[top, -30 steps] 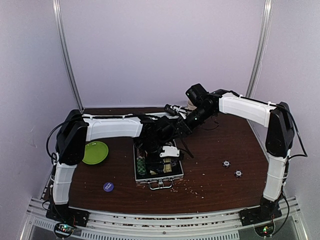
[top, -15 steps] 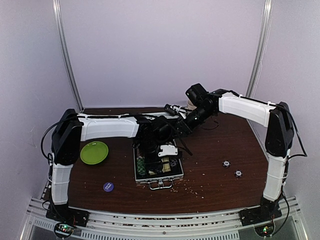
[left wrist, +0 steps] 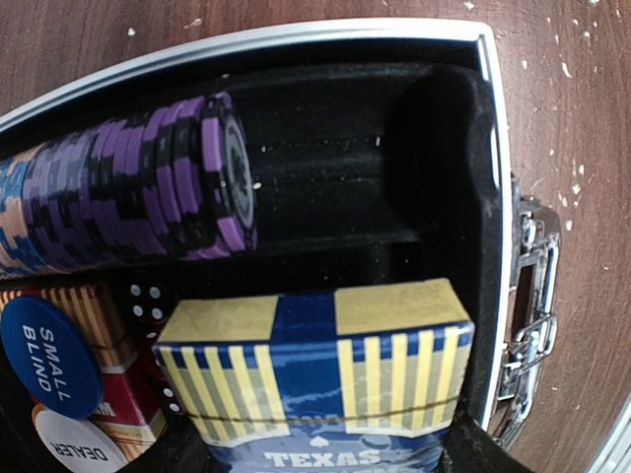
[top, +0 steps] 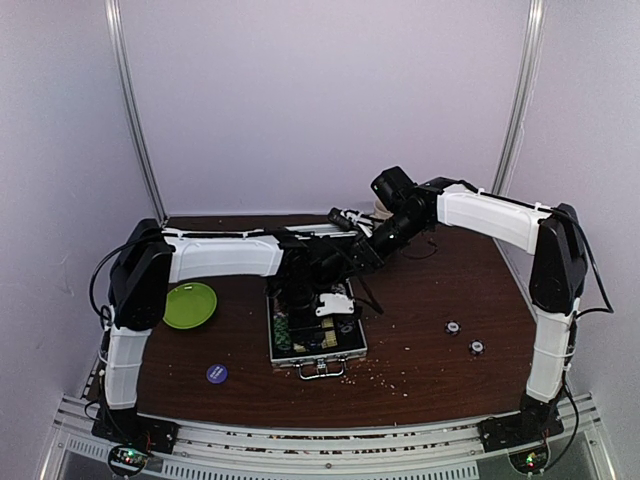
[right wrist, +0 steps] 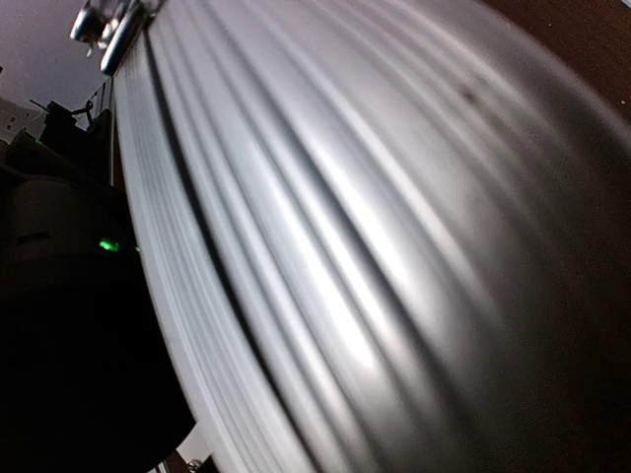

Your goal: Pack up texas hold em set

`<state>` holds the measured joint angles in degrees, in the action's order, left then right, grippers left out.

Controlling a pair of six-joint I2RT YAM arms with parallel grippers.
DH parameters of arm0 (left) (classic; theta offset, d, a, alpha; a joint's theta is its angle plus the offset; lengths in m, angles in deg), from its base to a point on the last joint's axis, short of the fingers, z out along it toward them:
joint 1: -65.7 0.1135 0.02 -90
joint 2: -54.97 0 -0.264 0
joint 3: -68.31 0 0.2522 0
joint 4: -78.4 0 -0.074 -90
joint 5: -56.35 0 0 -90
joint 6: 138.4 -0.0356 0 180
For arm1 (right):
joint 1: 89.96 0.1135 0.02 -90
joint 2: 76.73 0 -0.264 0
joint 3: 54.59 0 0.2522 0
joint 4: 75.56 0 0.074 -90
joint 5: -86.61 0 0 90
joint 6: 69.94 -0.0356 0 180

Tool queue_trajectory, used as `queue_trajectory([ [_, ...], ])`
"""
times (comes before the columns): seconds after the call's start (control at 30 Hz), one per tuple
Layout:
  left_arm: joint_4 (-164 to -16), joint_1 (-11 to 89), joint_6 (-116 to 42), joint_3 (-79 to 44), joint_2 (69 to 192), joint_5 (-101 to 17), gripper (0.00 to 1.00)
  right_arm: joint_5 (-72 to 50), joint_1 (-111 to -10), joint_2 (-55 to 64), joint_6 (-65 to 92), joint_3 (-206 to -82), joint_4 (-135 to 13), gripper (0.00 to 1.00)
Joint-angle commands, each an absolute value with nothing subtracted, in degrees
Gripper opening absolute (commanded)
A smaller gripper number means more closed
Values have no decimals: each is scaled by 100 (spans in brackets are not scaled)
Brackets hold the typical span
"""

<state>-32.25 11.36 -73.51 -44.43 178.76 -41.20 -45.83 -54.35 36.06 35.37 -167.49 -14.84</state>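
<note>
While the left gripper (left wrist: 320, 459) is clamping the card deck box (left wrist: 315, 365), the box is hanging over the open briefcase (left wrist: 296, 34), purple chips (left wrist: 148, 187) lying at ten o'clock; the right gripper (top: 352, 250) is facing the blurred silver lid (right wrist: 345, 246), and I cannot tell whether its jaws are apart.

The briefcase (top: 316, 340) is set mid-table, with the plate (top: 188, 305) to its left and two round pieces (top: 452, 327) well to its right. Inside it, a chip row (left wrist: 128, 197) is laid beside the card box (left wrist: 315, 365).
</note>
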Motion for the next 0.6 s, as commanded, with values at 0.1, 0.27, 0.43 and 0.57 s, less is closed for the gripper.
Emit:
queue_trajectory([
  [0.1, -3203, 1077, -7323, -4825, 18066, -4241, 56, -4421, -5349, 4113, 3573, -16618, -1048, 38],
  [0.27, -3192, 1077, -7359, -4834, 18125, -4324, 57, -4426, -5349, 4142, 3580, -16639, -1026, 38],
  [0.43, -3029, 1077, -7336, -4810, 18145, -4305, 56, -4435, -5349, 4165, 3588, -16653, -994, 38],
  [0.57, -2975, 1077, -7273, -4802, 18111, -4205, 59, -4438, -5349, 4191, 3592, -16682, -979, 38],
])
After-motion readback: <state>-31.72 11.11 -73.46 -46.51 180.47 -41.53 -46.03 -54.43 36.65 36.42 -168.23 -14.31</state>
